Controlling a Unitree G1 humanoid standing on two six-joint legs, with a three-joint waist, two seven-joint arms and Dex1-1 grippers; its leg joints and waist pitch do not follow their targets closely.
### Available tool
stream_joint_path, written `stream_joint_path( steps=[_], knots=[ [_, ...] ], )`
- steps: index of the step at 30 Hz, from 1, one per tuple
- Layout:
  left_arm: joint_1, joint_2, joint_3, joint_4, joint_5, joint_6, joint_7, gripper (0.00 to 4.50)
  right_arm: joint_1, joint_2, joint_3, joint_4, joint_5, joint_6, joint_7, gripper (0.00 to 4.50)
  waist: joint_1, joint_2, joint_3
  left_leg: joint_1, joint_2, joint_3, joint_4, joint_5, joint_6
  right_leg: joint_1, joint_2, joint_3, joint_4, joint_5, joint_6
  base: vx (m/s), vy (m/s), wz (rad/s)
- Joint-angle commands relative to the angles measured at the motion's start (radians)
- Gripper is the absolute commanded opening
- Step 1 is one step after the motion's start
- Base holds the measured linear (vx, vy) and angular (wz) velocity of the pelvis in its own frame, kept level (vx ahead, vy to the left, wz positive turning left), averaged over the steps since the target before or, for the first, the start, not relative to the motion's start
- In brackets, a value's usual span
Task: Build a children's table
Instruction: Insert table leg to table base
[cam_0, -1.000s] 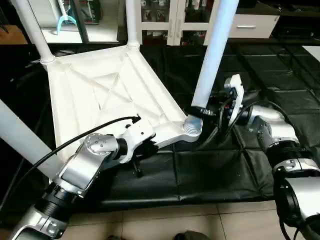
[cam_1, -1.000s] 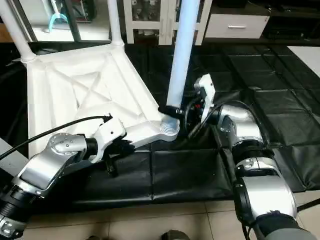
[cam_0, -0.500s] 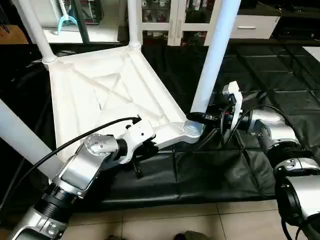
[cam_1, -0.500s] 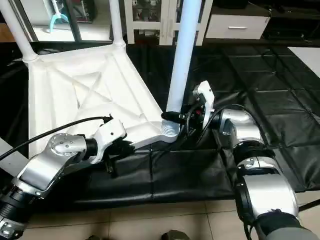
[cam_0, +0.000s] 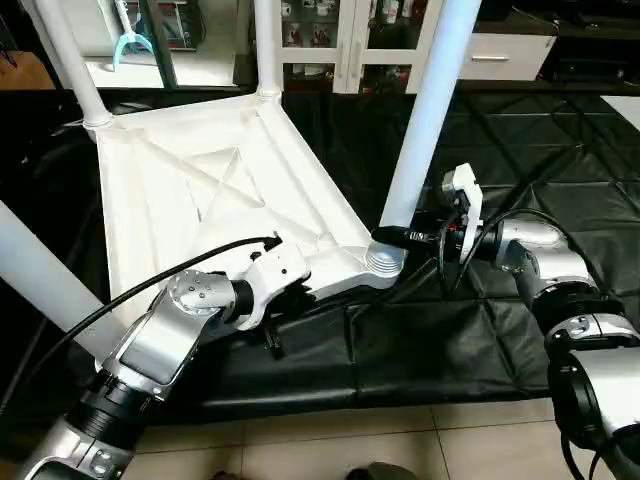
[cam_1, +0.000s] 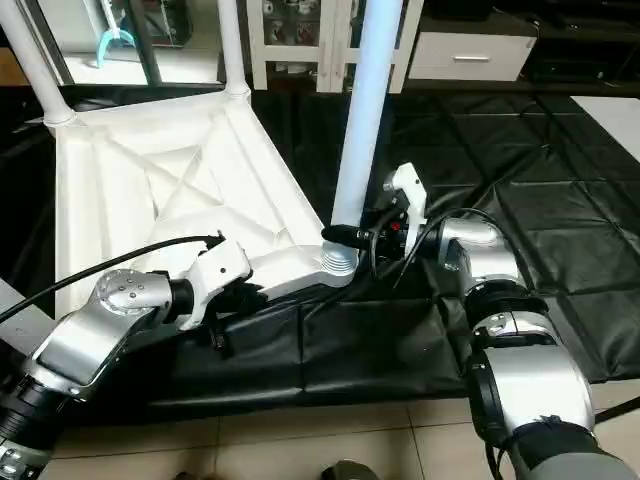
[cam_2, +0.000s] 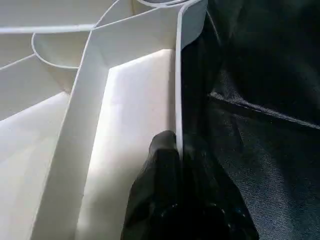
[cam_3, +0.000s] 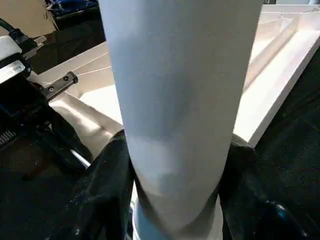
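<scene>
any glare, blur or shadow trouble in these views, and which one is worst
Right wrist view: worst, the leg sits so near the lens that it is a soft, featureless column. Left wrist view: the left pincer is a dark shape without detail against the bright tabletop. Head views: evenly lit; sheen on the black mat, the white tabletop partly washed out.

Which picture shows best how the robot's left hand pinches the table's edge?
The left wrist view: its black fingers sit on both sides of the tabletop's thin edge. In the eye views the left gripper is mostly hidden under its own wrist.
</scene>
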Motion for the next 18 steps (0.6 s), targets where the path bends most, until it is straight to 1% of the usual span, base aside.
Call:
stream_joint_path(
  steps=[1,4,5,6,7,10,11,13,15,16,17,18],
  knots=[
    [0.038,-0.011,-0.058,0.007,0.003,0.006,-0.027,0.0,0.006,0.012,-0.016,0.001,0.008,0.001,0.032,1.95,0.002,-0.014,-0.092,-0.001,0.006,0.011,-0.035,0.086,0.2,0.078,-0.06,0.045,-0.052,0.125,-0.334,0.0,0.0,0.0],
    [0.037,-0.012,-0.058,0.008,0.005,0.005,-0.027,0.0,0.009,0.015,-0.017,0.003,0.007,0.004,0.039,1.95,0.002,-0.015,-0.091,-0.001,0.006,0.01,-0.036,0.069,0.189,0.077,-0.06,0.045,-0.053,0.104,-0.33,0.0,0.0,0.0],
    [0.036,-0.013,-0.058,0.009,0.005,0.004,-0.025,0.0,0.011,0.017,-0.021,0.004,0.011,0.014,0.035,1.95,0.002,-0.013,-0.09,-0.001,0.006,0.01,-0.035,0.059,0.184,0.076,-0.06,0.045,-0.054,0.092,-0.33,0.0,0.0,0.0],
    [0.036,-0.013,-0.058,0.009,0.005,0.004,-0.025,0.0,0.011,0.018,-0.022,0.004,0.012,0.018,0.032,1.95,0.002,-0.013,-0.089,-0.001,0.006,0.011,-0.035,0.047,0.177,0.076,-0.06,0.046,-0.056,0.08,-0.328,0.0,0.0,0.0],
    [0.036,-0.013,-0.058,0.009,0.006,0.004,-0.024,0.0,0.012,0.019,-0.026,0.006,0.014,0.025,0.022,1.95,0.002,-0.016,-0.088,-0.001,0.006,0.011,-0.036,0.039,0.173,0.075,-0.059,0.047,-0.057,0.072,-0.326,0.0,0.0,0.0],
    [0.038,-0.015,-0.057,0.008,0.007,0.004,-0.021,0.0,0.013,0.024,-0.05,0.024,0.025,0.046,-0.032,1.95,0.001,-0.015,-0.086,-0.002,0.006,0.009,-0.037,0.005,0.147,0.076,-0.06,0.047,-0.061,0.017,-0.312,0.0,0.0,0.0],
    [0.039,-0.015,-0.057,0.007,0.009,0.004,-0.019,0.0,0.013,0.025,-0.063,0.033,0.032,0.06,-0.055,1.95,-0.001,-0.018,-0.084,-0.002,0.006,0.009,-0.038,-0.003,0.138,0.075,-0.06,0.047,-0.063,0.003,-0.307,0.0,0.0,0.0],
    [0.04,-0.015,-0.056,0.006,0.009,0.004,-0.018,0.0,0.013,0.025,-0.068,0.036,0.034,0.068,-0.064,1.95,-0.002,-0.015,-0.084,-0.001,0.006,0.009,-0.039,-0.018,0.126,0.074,-0.06,0.047,-0.065,-0.015,-0.302,0.0,0.0,0.0],
    [0.044,-0.014,-0.056,0.003,0.011,0.004,-0.017,0.0,0.011,0.024,-0.088,0.048,0.047,0.092,-0.096,1.95,-0.005,-0.019,-0.085,-0.002,0.005,0.008,-0.04,-0.018,0.121,0.076,-0.059,0.047,-0.064,-0.01,-0.298,0.0,0.0,0.0],
    [0.046,-0.013,-0.055,0.002,0.012,0.004,-0.016,0.0,0.01,0.023,-0.098,0.053,0.052,0.103,-0.11,1.95,-0.006,-0.018,-0.085,-0.002,0.005,0.008,-0.04,-0.017,0.121,0.075,-0.06,0.047,-0.064,-0.006,-0.298,0.0,0.0,0.0],
    [0.048,-0.013,-0.055,0.001,0.012,0.004,-0.016,0.0,0.007,0.022,-0.111,0.059,0.063,0.119,-0.125,1.95,-0.007,-0.021,-0.084,-0.003,0.005,0.009,-0.039,-0.017,0.122,0.075,-0.059,0.047,-0.065,-0.006,-0.297,0.0,0.0,0.0],
    [0.05,-0.012,-0.055,0.0,0.013,0.004,-0.015,0.0,0.006,0.021,-0.12,0.062,0.068,0.127,-0.133,1.95,-0.007,-0.02,-0.085,-0.003,0.005,0.008,-0.039,-0.016,0.122,0.075,-0.06,0.048,-0.064,-0.005,-0.297,0.0,0.0,0.0]
  ],
)
